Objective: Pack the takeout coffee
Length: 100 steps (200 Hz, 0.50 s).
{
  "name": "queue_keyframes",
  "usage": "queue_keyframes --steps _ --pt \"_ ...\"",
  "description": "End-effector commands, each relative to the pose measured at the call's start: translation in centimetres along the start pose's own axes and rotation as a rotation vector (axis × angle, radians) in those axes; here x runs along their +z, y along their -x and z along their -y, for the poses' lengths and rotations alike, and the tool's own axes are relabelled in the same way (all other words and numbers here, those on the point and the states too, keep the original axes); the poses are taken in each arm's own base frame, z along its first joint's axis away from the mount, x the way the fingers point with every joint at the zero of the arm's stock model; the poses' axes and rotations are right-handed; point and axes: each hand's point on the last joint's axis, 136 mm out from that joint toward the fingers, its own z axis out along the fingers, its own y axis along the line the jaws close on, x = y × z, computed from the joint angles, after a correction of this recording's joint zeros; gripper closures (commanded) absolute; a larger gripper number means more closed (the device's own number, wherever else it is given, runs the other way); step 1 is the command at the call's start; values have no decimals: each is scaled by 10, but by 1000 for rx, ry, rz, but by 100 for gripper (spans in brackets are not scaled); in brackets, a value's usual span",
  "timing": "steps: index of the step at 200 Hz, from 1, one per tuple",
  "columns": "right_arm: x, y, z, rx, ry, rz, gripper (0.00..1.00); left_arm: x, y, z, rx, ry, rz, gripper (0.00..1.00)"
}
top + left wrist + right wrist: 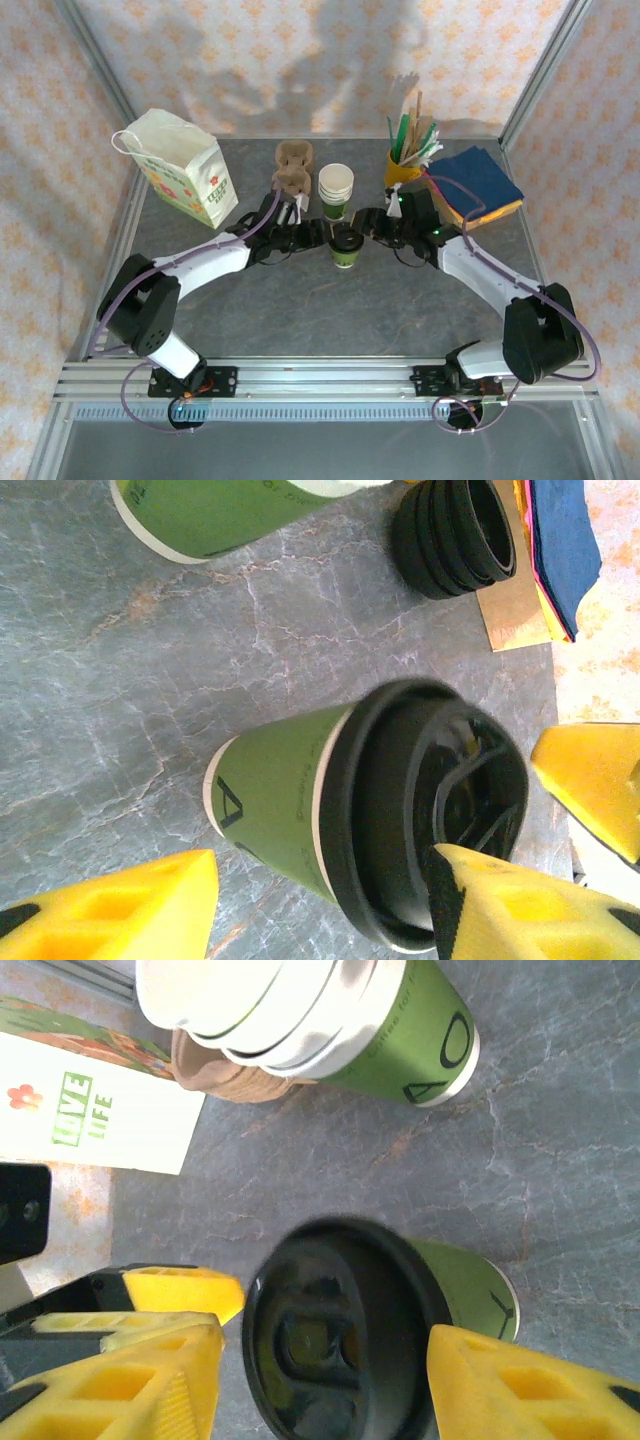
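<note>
From above, the takeout coffee [347, 250] stands upright on the grey tabletop [300, 310], about the middle, between the ends of the left arm [200, 265] and the right arm [480, 275]. Just beyond it is the stack of lidless cups [336, 190]. A cardboard cup carrier [295, 168] sits to the left of the stack, and a paper bag [185, 170] stands at the far left. On the far right are a yellow holder of stirrers [405, 165] and a pile of napkins [480, 185].

In the left wrist view, the left fingers [110, 910] are spread on either side of the coffee. One is clearly apart from the green band, and the other overlaps the black lid's rim, though I cannot tell whether it touches. A yellow finger of the other arm [590, 780] sits just past the lid. A stack of black lids [455, 535] lies further off, near the napkins.

In the right wrist view, the right fingers [120, 1380] are spread either side of the coffee's lid, and neither visibly presses on it. Beside them is a finger of the left arm [180, 1290]. The cup stack, the carrier and the bag lie beyond.
</note>
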Motion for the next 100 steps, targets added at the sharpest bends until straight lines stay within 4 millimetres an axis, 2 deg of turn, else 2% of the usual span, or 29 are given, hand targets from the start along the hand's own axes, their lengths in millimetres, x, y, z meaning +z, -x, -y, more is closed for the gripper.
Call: queue_keyframes --steps 1,12,43,57,75,100 --pt "-16 10 -7 -39 -56 41 43 -24 20 7 30 30 81 40" --pt "-20 13 -9 -58 -97 58 43 -35 28 2 23 56 126 40" --pt "-26 13 -22 -142 -213 95 40 -78 54 -30 -32 136 313 38" --pt "-24 10 -25 -172 -261 94 34 -94 59 -45 -72 144 372 38" --pt "-20 5 -27 -202 -313 87 32 -112 62 -55 -94 146 430 38" --pt "-10 -4 -26 -248 -395 73 25 -123 63 -61 -95 160 468 37"
